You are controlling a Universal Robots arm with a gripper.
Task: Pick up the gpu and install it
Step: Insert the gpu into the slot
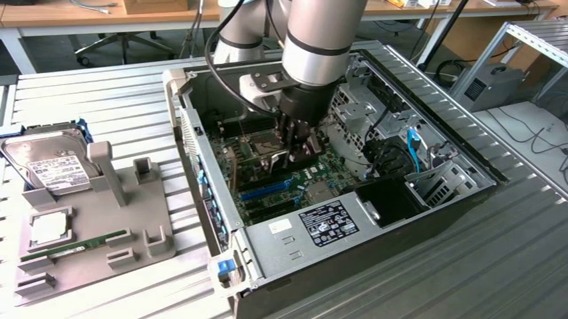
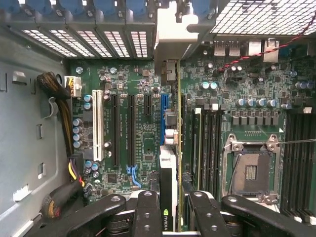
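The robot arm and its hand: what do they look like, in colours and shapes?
The arm is a thick silver-grey tube with a dark ring around it. A black cable loops beside it. The hand is black, and its fingers are black jointed links with round screw heads.

Bright even indoor light, soft sheen on metal table (image 1: 106, 100), deep shadow inside computer case (image 1: 275, 242), motherboard (image 2: 143, 128) evenly lit

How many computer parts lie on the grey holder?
3 on the grey holder: the hard drive at the far end, the silver processor in the middle, the green RAM stick nearest the camera. Posts may hide more.
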